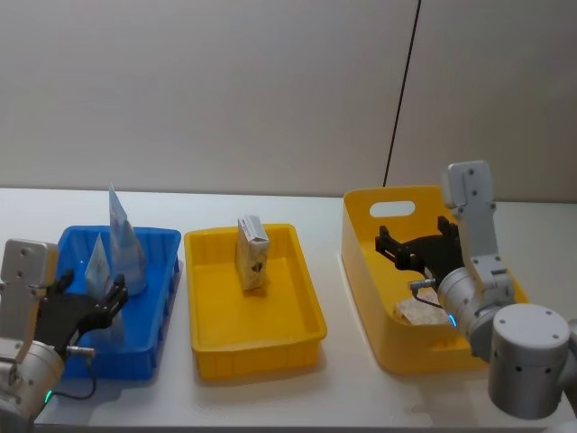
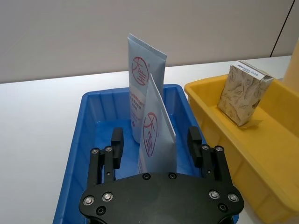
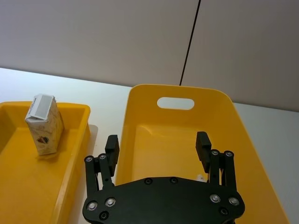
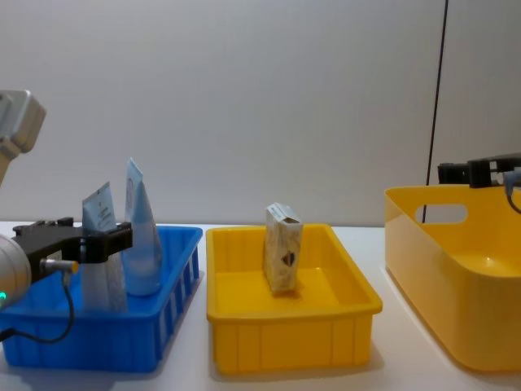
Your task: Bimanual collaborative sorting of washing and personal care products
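Your left gripper (image 2: 155, 138), at the lower left of the head view, has its jaws spread wide around the nearer pouch (image 2: 158, 116), which stands upright between the fingers (image 2: 117, 138) with a gap on each side. A taller pouch (image 2: 142, 79) stands just behind it in the blue tray (image 2: 88, 121). Your right gripper (image 3: 157, 141), at lower right, is equally spread and holds nothing, hanging over the yellow tub (image 3: 210, 109). The carton (image 1: 252, 253) stands upright in the centre yellow tray (image 1: 261, 320), well apart from both grippers.

Bright, even light; soft shadows
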`<action>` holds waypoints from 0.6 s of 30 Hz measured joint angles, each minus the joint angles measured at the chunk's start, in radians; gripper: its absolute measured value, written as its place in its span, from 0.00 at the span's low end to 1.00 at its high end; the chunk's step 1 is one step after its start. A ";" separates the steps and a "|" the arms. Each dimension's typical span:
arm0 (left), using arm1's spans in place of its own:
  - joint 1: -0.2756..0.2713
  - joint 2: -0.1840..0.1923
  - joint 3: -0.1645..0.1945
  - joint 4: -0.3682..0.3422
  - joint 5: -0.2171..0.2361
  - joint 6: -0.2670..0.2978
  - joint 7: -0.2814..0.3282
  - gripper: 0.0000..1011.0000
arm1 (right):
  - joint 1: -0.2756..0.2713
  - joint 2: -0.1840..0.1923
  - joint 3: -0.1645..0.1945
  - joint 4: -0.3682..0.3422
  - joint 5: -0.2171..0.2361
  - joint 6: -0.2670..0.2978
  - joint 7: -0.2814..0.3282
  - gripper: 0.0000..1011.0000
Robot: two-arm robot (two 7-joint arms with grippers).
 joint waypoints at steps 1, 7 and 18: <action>-0.001 -0.001 -0.001 0.001 -0.003 0.003 -0.005 0.79 | 0.000 0.000 0.000 0.000 0.000 0.000 0.000 0.99; -0.004 -0.005 -0.006 0.004 -0.010 0.013 -0.020 0.64 | 0.000 0.000 0.000 0.000 0.000 0.000 0.000 0.99; -0.007 -0.010 -0.017 0.008 -0.023 0.024 -0.050 0.25 | 0.000 0.000 0.000 0.000 0.000 0.000 0.000 0.99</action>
